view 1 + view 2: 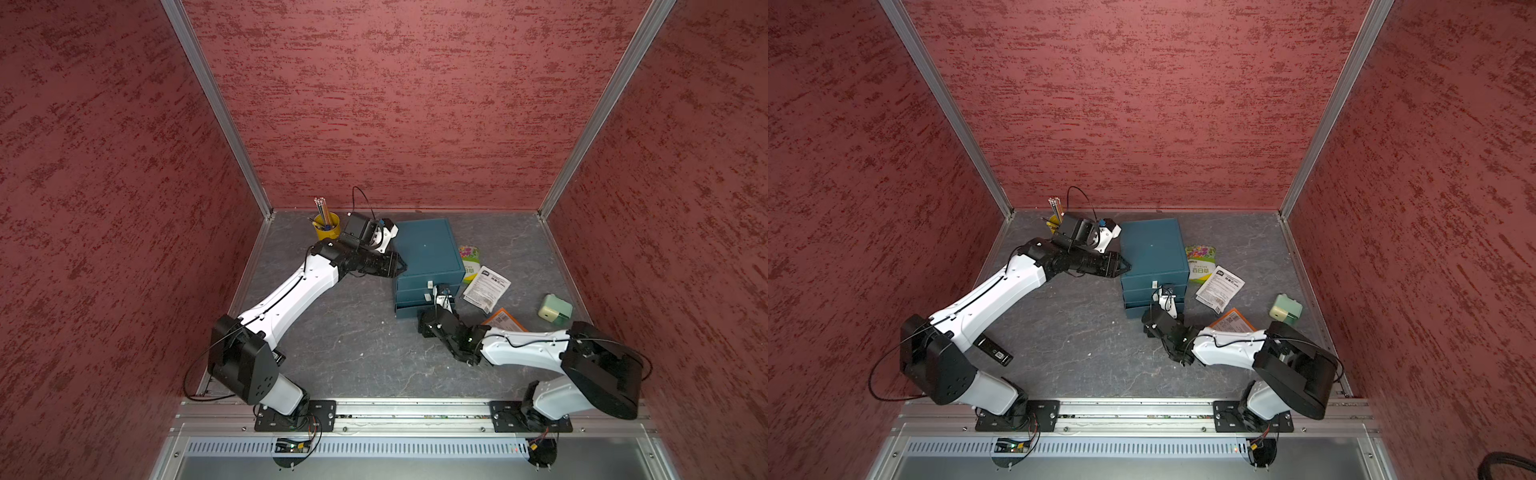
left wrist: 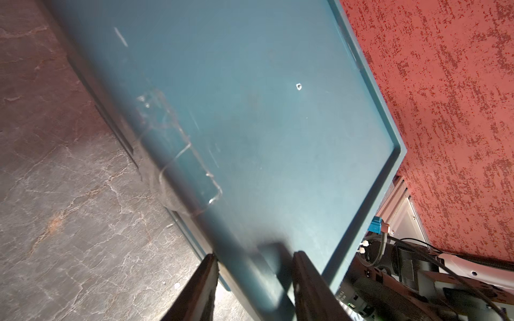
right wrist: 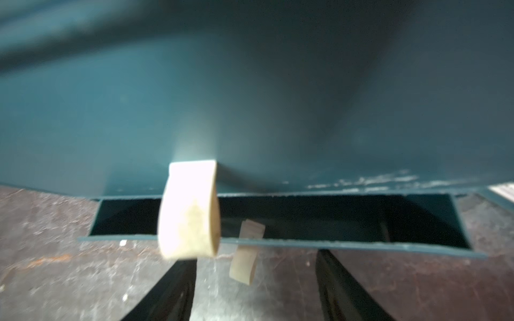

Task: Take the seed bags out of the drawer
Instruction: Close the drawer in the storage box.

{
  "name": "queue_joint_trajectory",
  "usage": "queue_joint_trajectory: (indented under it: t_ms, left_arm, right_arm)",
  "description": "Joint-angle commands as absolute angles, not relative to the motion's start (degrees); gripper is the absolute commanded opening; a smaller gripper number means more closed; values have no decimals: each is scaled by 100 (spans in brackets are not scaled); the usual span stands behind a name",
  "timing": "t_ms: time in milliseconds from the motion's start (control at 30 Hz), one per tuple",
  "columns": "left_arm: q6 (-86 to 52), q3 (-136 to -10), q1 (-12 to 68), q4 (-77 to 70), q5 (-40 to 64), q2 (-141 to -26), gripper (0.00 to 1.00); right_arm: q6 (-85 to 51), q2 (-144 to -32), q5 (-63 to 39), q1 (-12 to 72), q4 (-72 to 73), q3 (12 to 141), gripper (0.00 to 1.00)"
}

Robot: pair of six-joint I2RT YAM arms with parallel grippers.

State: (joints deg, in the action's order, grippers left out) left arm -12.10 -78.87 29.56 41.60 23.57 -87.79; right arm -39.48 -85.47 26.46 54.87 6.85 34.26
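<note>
The teal drawer cabinet (image 1: 428, 249) stands mid-table. Its bottom drawer (image 3: 361, 246) is pulled out a little and its inside looks dark and bare. Three seed bags lie on the table right of the cabinet: a green-white flowered one (image 1: 468, 257), a white one with black text (image 1: 486, 289) and an orange-edged one (image 1: 503, 320), partly under my right arm. My right gripper (image 3: 258, 278) is open at the drawer front, with a beige pull tab (image 3: 244, 264) hanging between its fingers. My left gripper (image 2: 256, 278) is partly open at the cabinet's left top edge.
A yellow cup of pencils (image 1: 327, 224) stands at the back, behind my left wrist. A pale green boxy block (image 1: 555, 309) sits near the right wall. Red walls close in the table on three sides.
</note>
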Motion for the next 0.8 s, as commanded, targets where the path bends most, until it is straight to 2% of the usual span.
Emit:
queue_joint_trajectory:
  t_ms: [0, 233, 433, 767]
  left_arm:
    - [-904, -7436, 3006, 5559, 1986, -9223, 46]
    - [-896, -7426, 2979, 5581, 2002, -9237, 46]
    - [-888, -7409, 2979, 5576, 2021, -9246, 46]
    - [-777, -7484, 2971, 5699, 1998, -9307, 46]
  right_arm:
    - [-3657, -8768, 2454, 5303, 1113, 3660, 72]
    - [-3526, -8946, 2405, 5188, 1390, 3736, 72]
    - [-3496, -9120, 2163, 5185, 2190, 3498, 73]
    - [-3329, -9689, 2354, 5176, 3022, 3496, 73]
